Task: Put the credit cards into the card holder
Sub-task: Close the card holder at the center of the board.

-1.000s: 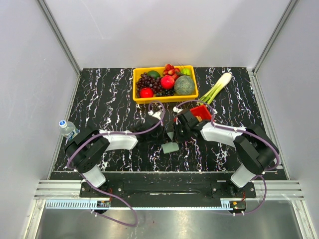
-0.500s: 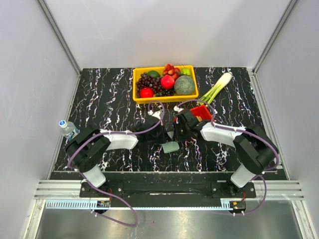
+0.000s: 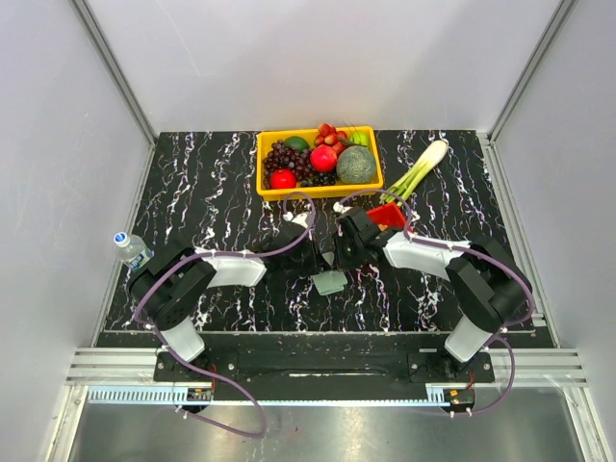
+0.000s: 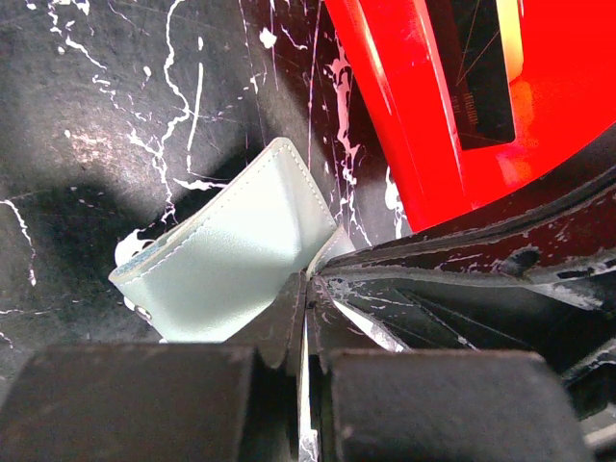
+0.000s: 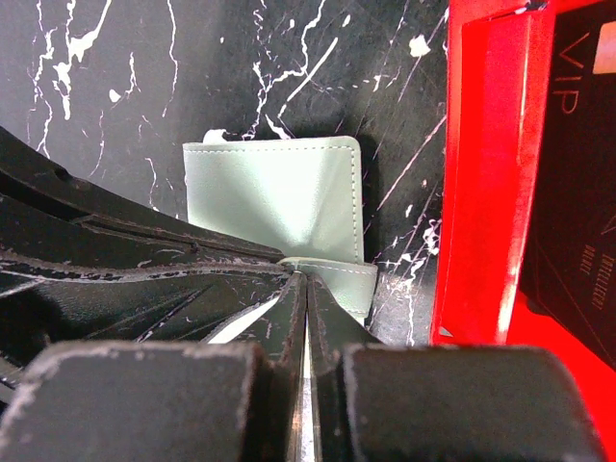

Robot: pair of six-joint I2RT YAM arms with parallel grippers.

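Left claw (image 4: 306,289) is pinched together on the edge of the card holder (image 4: 226,265), with the pale green flap spreading out ahead and to the left of its tips. The right claw (image 5: 304,289) sits opposite, tips together on a folded flap of the same holder. The two are nearly nose to nose, each one crowding the other's wrist view.

Just to the right of the right claw's tips is the red basket (image 5: 481,192), near the holder, with a dark card (image 5: 577,192) marked VIP lying inside.

Only the top view shows the yellow tray (image 3: 318,192) of fruit (image 3: 324,157) well beyond both claws. It also shows a leek (image 3: 419,170) beyond and right of the right claw, and a water bottle (image 3: 130,247) far to the left claw's left. From up there the arms hide both pinch points.
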